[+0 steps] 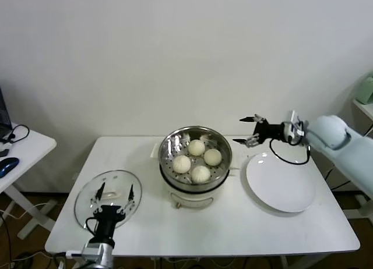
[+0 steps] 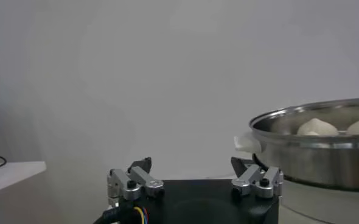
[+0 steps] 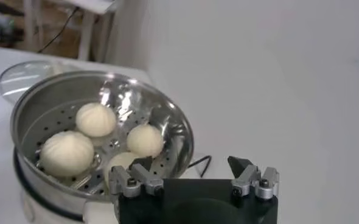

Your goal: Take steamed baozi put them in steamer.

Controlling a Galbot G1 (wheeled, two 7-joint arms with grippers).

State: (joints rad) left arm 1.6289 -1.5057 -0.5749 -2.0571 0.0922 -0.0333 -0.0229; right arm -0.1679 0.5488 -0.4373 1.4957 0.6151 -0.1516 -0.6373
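So from my seat at the remote station, all four steamed baozi (image 1: 197, 159) are sitting inside the steamer (image 1: 169, 149), spread over its perforated floor. One is toward the back, one on the robot's left side, one on the right, one nearest the front rim. None of them look stacked; they sit close together, and I can't tell whether any are touching. The steamer itself is in the middle of the white table (image 1: 233, 228), on its white base.

My right gripper (image 1: 249, 130) is up in the air to the right of the steamer, above the far edge of the white plate (image 1: 281, 184), fingers pointing back toward the pot. Jaws are spread wide with nothing between them. In the right wrist view I'm looking down past the two fingertips (image 3: 142, 165) into the basket, and the buns are well clear of them.

Left gripper (image 1: 115, 193) is parked low at the front left of the table, hovering over the glass lid (image 1: 93, 187) that lies flat there. Its jaws are also spread apart and holding nothing. From the left wrist view I see the steamer's shiny wall off to the side, with a couple of bun tops peeking over the rim.

The plate is to the right of the steamer, just beside its base.
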